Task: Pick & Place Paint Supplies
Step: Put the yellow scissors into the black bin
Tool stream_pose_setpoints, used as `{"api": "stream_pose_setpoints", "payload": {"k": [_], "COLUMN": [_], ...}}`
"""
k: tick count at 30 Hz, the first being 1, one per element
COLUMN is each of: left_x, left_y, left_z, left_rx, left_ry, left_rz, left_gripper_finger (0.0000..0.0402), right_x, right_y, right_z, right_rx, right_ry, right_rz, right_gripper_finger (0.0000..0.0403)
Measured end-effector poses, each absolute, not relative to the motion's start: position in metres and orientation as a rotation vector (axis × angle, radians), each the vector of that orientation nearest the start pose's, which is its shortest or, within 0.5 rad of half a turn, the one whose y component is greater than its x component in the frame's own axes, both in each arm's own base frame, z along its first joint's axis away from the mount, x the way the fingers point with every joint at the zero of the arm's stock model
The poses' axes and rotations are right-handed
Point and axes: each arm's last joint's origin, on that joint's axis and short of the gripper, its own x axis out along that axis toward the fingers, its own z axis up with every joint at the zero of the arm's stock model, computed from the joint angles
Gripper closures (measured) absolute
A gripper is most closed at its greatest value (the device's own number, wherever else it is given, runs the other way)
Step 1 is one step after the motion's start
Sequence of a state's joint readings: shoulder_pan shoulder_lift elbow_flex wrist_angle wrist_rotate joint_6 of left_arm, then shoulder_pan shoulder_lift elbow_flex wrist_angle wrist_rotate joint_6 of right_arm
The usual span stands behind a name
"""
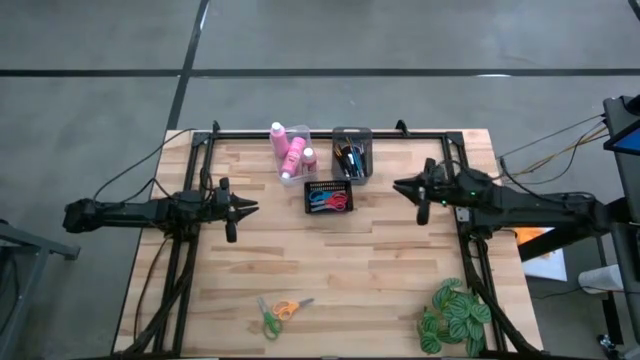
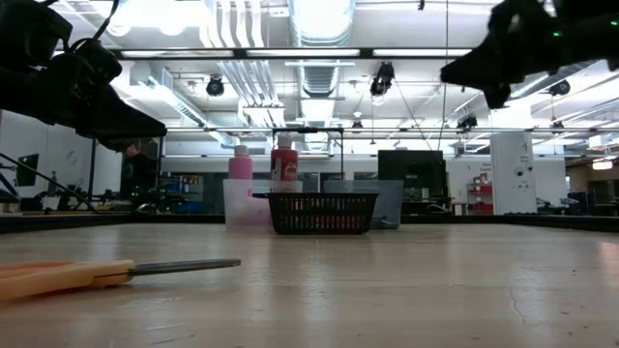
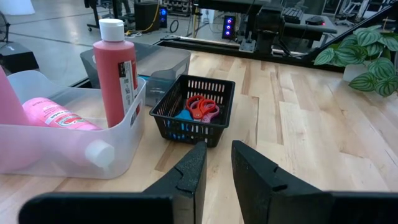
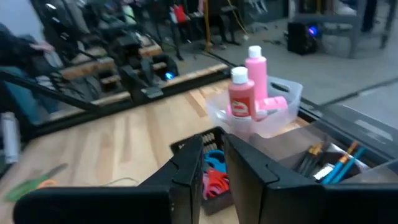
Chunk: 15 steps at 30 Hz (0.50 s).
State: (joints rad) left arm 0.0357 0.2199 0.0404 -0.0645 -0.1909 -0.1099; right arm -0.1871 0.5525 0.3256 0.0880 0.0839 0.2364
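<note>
Two pink bottles and a red one with white caps (image 1: 291, 150) stand or lie in a clear bin (image 3: 74, 155) at the table's far middle. Paintbrushes (image 1: 350, 160) stick up in a dark bin beside it. Red and blue scissors (image 3: 200, 107) lie in a black basket (image 1: 328, 197). Orange and green scissors (image 1: 280, 310) lie flat on the table near its front edge. My left gripper (image 3: 217, 149) hovers left of the basket, fingers nearly together, nothing between them. My right gripper (image 4: 212, 142) hovers right of the basket, raised off the table, fingers likewise close together and holding nothing.
A green leafy plant (image 1: 455, 315) stands at the table's near right corner. Black frame rails (image 1: 330, 133) run along the far edge and down both sides. Bare wood lies between the basket and the scissors near the front edge.
</note>
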Motion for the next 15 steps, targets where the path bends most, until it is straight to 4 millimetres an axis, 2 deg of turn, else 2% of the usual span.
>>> {"api": "stream_pose_setpoints", "payload": {"k": [7, 15], "left_x": [0.107, 0.107], "left_y": [0.009, 0.009], "left_z": [0.153, 0.153], "left_rx": [-0.090, -0.090], "left_ry": [0.231, 0.231], "left_rz": [0.239, 0.238], "left_gripper_finger": [0.0323, 0.0323], "right_x": [0.115, 0.098], "right_y": [-0.023, -0.019], "right_z": [0.217, 0.198], "right_rx": [0.287, 0.287], "right_ry": [0.002, -0.101], "right_rz": [-0.222, -0.197], "right_gripper_finger": [0.0338, 0.0338]}}
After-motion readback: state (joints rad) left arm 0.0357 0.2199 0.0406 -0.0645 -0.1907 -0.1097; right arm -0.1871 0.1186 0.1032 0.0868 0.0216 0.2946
